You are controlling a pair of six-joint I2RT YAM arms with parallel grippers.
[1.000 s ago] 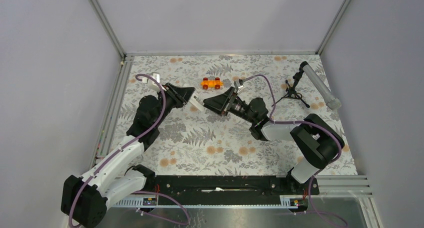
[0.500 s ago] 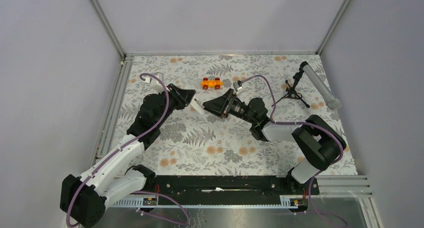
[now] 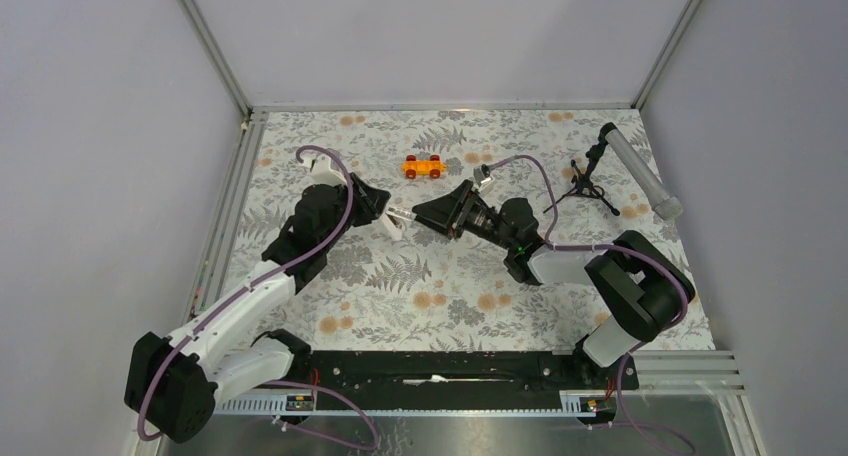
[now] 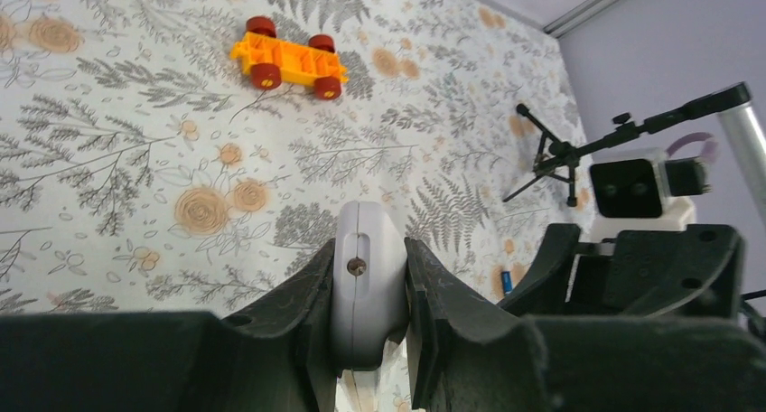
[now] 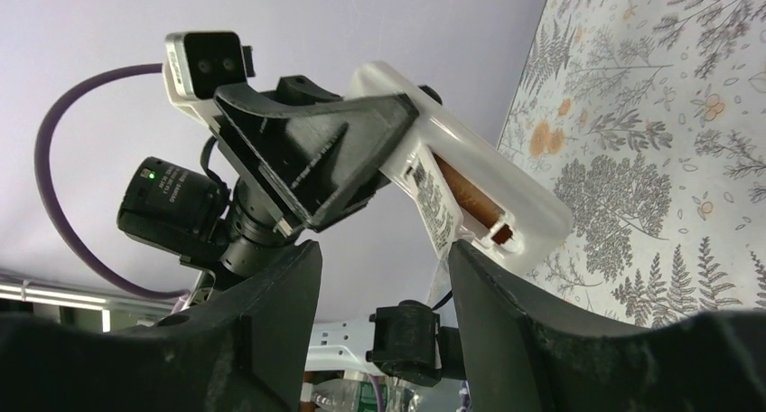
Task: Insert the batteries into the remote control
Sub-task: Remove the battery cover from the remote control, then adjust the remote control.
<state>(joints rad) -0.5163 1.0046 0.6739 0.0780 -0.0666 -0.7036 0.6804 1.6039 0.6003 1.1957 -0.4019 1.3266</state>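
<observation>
While my left hand (image 4: 368, 254) clamps the remote control (image 4: 366, 313), one battery (image 5: 465, 191) looks seated; my right hand (image 5: 384, 258), at three o'clock, gapes empty, the second unloaded.

We see our left pincer (image 4: 368, 249) clamped on the rounded end of the white remote control (image 4: 366, 304), one finger pressed to each side. Beyond it, an orange toy car (image 4: 289, 58) sits on the flowered bench (image 4: 135, 186). At right looms the black right pincer (image 4: 587, 267), with a small blue battery (image 4: 508, 279) just beside it and a black tripod (image 4: 551, 159) behind.
</observation>
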